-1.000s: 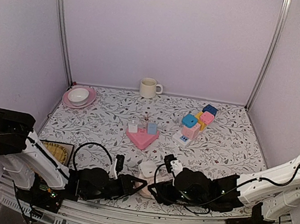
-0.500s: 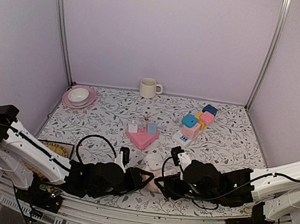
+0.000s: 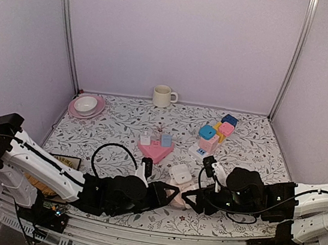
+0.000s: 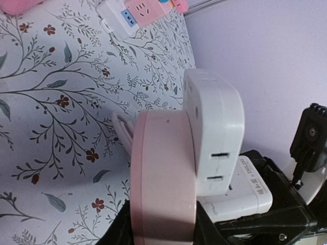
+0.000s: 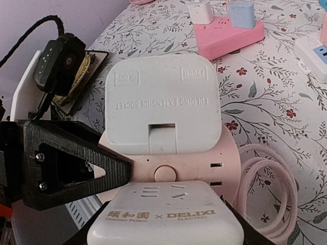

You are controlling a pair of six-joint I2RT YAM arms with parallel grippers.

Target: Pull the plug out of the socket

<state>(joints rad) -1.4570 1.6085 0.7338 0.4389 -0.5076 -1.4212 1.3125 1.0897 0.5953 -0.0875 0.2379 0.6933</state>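
Left hand: clamped on the rim of the round pink socket, one black finger pressed to its left edge. The socket is held on edge, low over the front of the table, between the two hands.

Right hand: closed on the white plug, which lies against the lower part of the pink socket's face. Cannot tell whether its pins are seated or out.

Above the white plug, on the same face: a larger white adapter, flush to the pink socket. The socket's pink cable hangs looped just beside it, on the right-hand side.

Beyond the pink socket, toward the back wall: a pink triangular strip carrying two small plugs. Further back and right of it is a stack of coloured blocks, a mug stands at the back wall, and a bowl on a pink plate is at back left.
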